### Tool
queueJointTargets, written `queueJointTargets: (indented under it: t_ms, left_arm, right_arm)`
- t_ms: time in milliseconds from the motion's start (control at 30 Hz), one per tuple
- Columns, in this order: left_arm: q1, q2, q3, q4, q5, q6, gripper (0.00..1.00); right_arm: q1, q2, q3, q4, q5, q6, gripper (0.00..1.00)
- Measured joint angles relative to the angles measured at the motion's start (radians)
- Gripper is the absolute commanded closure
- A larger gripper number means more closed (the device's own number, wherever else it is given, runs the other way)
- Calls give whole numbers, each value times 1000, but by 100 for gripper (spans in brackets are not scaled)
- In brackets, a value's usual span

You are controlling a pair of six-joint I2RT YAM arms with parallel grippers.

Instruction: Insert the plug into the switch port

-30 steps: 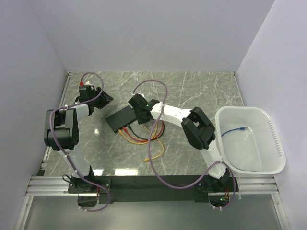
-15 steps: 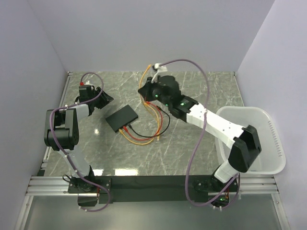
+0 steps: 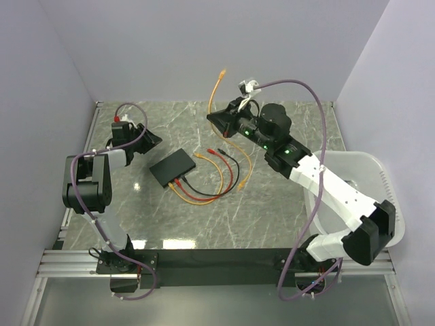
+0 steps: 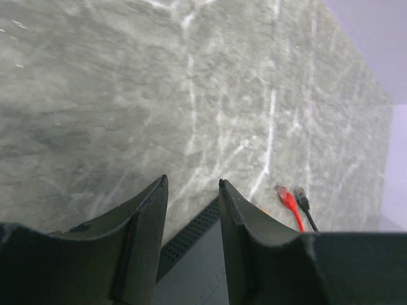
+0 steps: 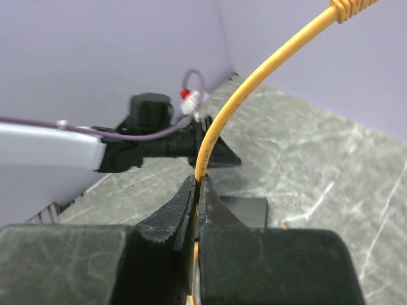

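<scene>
— Where's the switch (image 3: 172, 168)?

— Flat on the desk (image 3: 170, 224), between the two arms. The left gripper (image 3: 153, 139) is near it, fingers apart with nothing between them (its wrist camera catches the switch's corner just below the fingertips).

— And the right gripper (image 3: 212, 119)?

— High over the far side of the desk, well apart from the switch, clenched on a yellow cable (image 3: 213, 95). The plug (image 3: 222, 70) sticks up above it.
</scene>
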Motion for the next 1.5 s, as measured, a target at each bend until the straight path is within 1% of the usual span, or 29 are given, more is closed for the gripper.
queueJointTargets:
  t_ms: [100,167,233,367,500,600,667,767,867,900,1033,1100,1200,1433,1500]
  left_arm:
    - [1,-7,-43,74,66,-24,56]
    - [2,-12,-82,162,142,-63,56]
    - [2,-14,-125,289,227,-117,56]
    - [2,-15,-193,579,386,-282,59]
    - [2,-7,-208,843,495,-466,60]
    - [2,22,-208,945,540,-588,60]
    - [0,45,-209,969,555,-639,58]
    - [-6,58,-214,977,570,-668,56]
    - [-29,41,-213,962,572,-617,55]
    - [-39,27,-212,932,570,-583,54]
    - [-84,-76,-180,693,523,-405,53]
    - [-99,-117,-161,616,501,-339,53]
    - [-118,-151,-131,538,484,-261,52]
    - [-146,-146,-98,394,463,-159,52]
    - [-151,-142,-92,381,463,-145,52]
  right_arm:
    - [8,-16,13,-16,-64,-42,100]
    - [24,1,1,-35,-84,-57,100]
    - [54,29,-48,-43,-87,-64,100]
    - [114,125,-153,-91,-94,-61,100]
    - [171,220,-198,-150,-79,-43,100]
    - [214,250,-198,-155,-48,-40,100]
    - [238,262,-195,-156,-28,-39,100]
    - [256,291,-164,-159,-18,-36,100]
    - [256,323,-125,-154,-5,-34,100]
    - [256,328,-118,-154,-3,-33,100]
    - [256,333,-95,-164,17,-34,100]
    - [256,333,-87,-164,27,-36,100]
    - [256,333,-81,-166,36,-37,100]
    - [256,333,-81,-171,56,-37,100]
    - [256,333,-81,-170,62,-36,100]
